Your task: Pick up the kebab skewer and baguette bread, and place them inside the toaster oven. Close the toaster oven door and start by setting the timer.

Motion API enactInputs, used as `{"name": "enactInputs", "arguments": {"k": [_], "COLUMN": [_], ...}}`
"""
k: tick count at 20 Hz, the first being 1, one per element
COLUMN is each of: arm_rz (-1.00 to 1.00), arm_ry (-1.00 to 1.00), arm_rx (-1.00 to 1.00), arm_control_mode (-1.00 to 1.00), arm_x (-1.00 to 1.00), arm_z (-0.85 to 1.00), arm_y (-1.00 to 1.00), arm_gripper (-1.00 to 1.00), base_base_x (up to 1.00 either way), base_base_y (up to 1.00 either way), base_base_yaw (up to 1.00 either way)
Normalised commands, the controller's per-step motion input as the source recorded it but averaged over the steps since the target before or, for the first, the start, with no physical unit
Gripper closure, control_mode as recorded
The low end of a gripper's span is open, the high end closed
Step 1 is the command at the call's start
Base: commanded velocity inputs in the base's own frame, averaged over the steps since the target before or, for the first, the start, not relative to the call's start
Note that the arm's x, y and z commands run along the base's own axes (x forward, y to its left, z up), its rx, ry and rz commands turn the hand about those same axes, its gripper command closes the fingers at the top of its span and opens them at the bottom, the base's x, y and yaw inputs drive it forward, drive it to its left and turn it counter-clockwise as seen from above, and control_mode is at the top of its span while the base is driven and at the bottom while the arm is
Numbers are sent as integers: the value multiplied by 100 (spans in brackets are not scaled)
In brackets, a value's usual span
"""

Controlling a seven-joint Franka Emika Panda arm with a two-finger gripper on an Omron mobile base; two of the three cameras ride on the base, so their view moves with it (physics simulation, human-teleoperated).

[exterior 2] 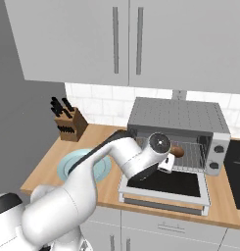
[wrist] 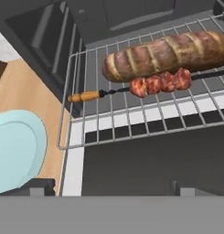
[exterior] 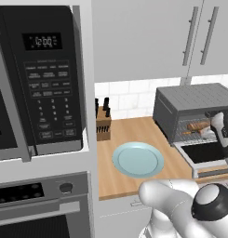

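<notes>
In the left base view, the toaster oven (exterior: 192,109) sits on the wooden counter (exterior: 134,132) at the right, its toaster oven door (exterior: 204,155) dropped flat toward the front. On the wire rack (exterior: 190,132) inside lie the baguette bread (exterior: 198,125) and, just in front of it, the kebab skewer (exterior: 192,132). A pale blue plate (exterior: 137,159) rests bare on the counter to the oven's left, with a knife block (exterior: 103,122) behind it. The arm reaches in from the lower right, its gripper (exterior: 213,128) at the oven mouth above the door.

In the right base view, the arm bends from the lower left across the plate (exterior 2: 67,169) and ends before the oven (exterior 2: 178,122) opening, the wrist hiding most of the rack; only a brown end of the baguette (exterior 2: 177,152) shows beside it. The door (exterior 2: 165,188) lies open below.

In the hand view, the baguette (wrist: 170,54) lies on the rack (wrist: 113,123) with its long axis running across the oven's width. The skewer (wrist: 145,87) lies parallel, touching its near side, orange handle toward the plate (wrist: 15,151). The fingertips (wrist: 36,189) stand wide apart with nothing between them, clear of both foods.
</notes>
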Motion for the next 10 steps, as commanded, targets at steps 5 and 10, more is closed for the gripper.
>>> {"name": "enactInputs", "arguments": {"k": [5,10], "arm_rz": [1,0], "arm_ry": [0,0], "arm_rx": [-4,0], "arm_control_mode": [-100,-100], "arm_x": [10,24], "arm_z": [-1,0], "arm_y": [-1,-13], "arm_gripper": [-100,-100], "base_base_x": [0,0], "base_base_y": [0,0], "base_base_yaw": [0,0]}}
